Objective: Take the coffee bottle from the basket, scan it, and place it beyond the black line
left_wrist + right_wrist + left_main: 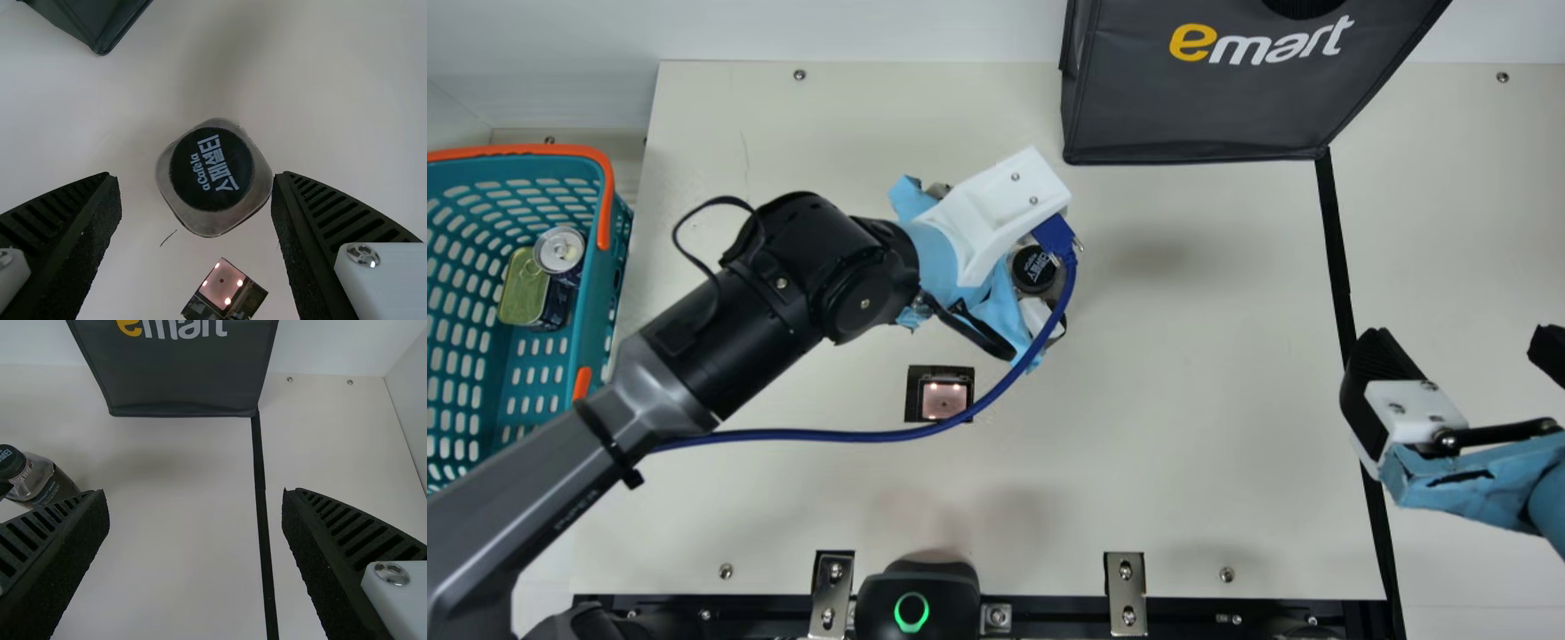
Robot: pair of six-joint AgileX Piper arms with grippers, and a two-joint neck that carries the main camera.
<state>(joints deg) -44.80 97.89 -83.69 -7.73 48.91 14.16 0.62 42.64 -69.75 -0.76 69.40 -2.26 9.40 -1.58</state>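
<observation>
Beside the left gripper (1040, 316), the coffee bottle (1034, 268) shows its dark cap. In the left wrist view the bottle (212, 175) is seen from above, between the spread fingers of the left gripper (197, 183); one finger is at its edge, a gap separates it from the other. The bottle (43, 483) appears upright in the right wrist view. A small lit scanner (943, 396) lies in the table nearby. The right gripper (1463, 347) stands open and empty near the black line (1340, 267); its wrist view shows the gripper (195, 500) with fingers apart.
A teal basket (594, 302) with cans stands at the far left. A dark bag (1192, 107) is at the back, beside the black line's far end. The blue cable (809, 436) loops from the left arm across the table. A black device (916, 596) sits at the front edge.
</observation>
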